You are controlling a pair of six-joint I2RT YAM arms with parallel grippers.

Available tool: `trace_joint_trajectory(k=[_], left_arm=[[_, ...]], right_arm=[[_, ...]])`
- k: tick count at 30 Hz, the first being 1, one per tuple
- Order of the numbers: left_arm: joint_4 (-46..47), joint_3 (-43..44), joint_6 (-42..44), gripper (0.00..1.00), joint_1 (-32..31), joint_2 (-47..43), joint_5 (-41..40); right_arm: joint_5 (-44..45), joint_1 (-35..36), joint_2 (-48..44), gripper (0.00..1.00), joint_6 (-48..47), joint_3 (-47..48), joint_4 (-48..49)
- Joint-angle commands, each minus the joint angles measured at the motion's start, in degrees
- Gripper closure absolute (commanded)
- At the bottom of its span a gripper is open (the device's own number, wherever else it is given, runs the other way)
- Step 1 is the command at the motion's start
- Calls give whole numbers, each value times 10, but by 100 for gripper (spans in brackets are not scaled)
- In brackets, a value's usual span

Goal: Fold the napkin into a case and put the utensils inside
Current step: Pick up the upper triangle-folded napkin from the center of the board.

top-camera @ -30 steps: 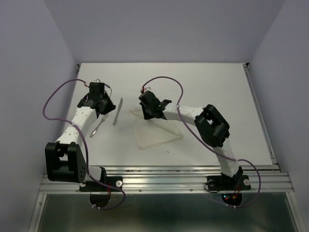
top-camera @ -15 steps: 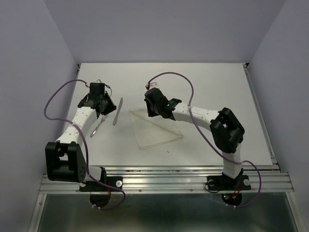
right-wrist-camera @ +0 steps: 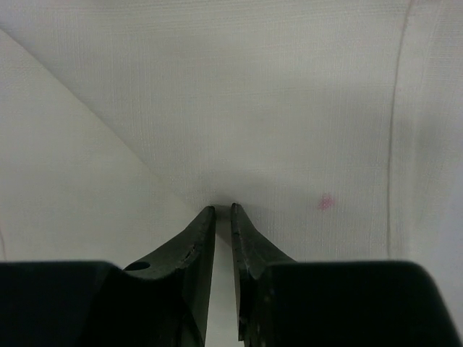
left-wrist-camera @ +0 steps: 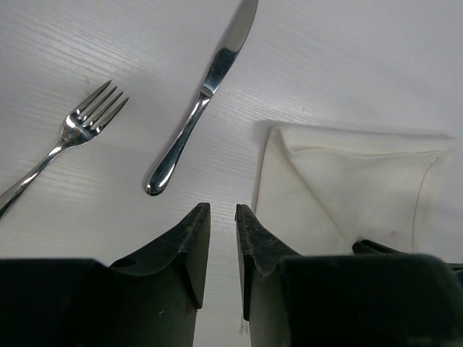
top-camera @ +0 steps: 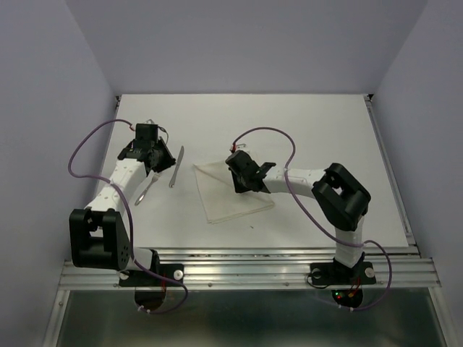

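Our right end effector [right-wrist-camera: 223, 209] is down at the napkin [top-camera: 233, 202] on the desk [top-camera: 311, 123], jaws nearly shut with no layer between them; our left end effector [left-wrist-camera: 222, 211], nearly closed and empty, hovers beside knife [left-wrist-camera: 202, 94] and fork [left-wrist-camera: 79, 126].

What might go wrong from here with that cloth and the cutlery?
The right pincer is right at the thin napkin near its fold; a pull might drag the whole sheet and spoil the fold. The knife and fork lie flat on the table, slim and shiny, so the left pincer may slip when it tries to lift them.
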Motion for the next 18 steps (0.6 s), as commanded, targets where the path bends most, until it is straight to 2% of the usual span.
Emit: trace_joint_trajectory(k=[1, 6, 10, 15, 18], left_arm=[[13, 6, 11, 67, 1, -1, 6], [26, 0, 12, 59, -5, 3, 20], [29, 8, 9, 58, -27, 15, 20], [30, 19, 0, 58, -49, 36, 12], [34, 25, -2, 58, -60, 59, 10]], right_arm=[[12, 2, -40, 79, -5, -6, 13], [50, 2, -106, 77, -24, -23, 9], [65, -16, -155, 76, -26, -53, 4], [-7, -113, -191, 76, 8, -100, 5], [-24, -131, -213, 76, 12, -121, 6]])
